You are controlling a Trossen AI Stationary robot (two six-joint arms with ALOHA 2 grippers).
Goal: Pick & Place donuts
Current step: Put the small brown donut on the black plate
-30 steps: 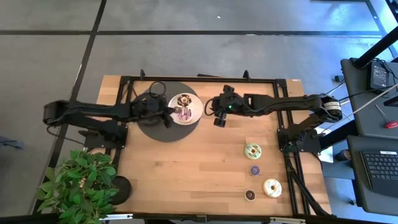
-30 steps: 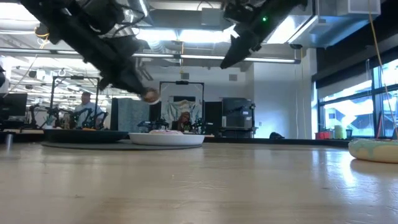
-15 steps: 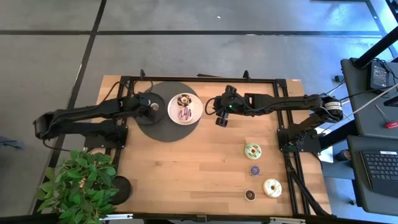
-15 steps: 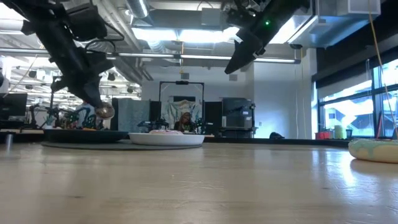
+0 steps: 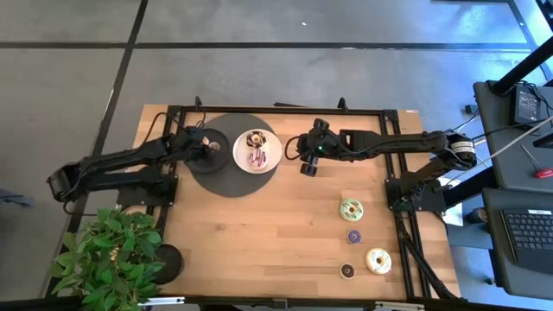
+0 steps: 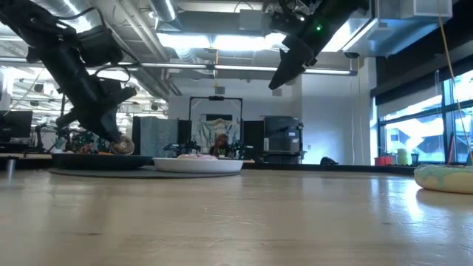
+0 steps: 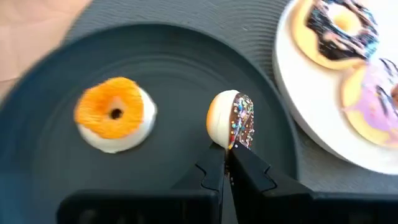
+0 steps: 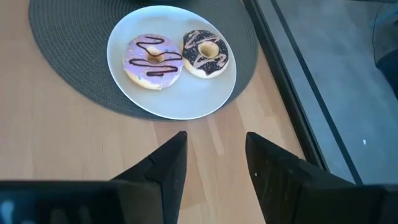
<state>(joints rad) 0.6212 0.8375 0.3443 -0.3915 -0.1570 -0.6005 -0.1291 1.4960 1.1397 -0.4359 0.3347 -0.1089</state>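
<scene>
Wooden table (image 5: 259, 233): left tool (image 7: 227, 163) pinches a half-hidden chocolate donut (image 7: 231, 119); right tool (image 8: 213, 163) hangs released.

Lighting: even, bright overhead; ceiling strip lights (image 6: 222, 41) glare in the low view, arms dark against them. Shadows: soft, short on the tabletop (image 5: 259, 233). Focus: low view's near tabletop blurred; left wrist view soft toward the white plate (image 7: 311, 106). Right wrist view sharp.
</scene>
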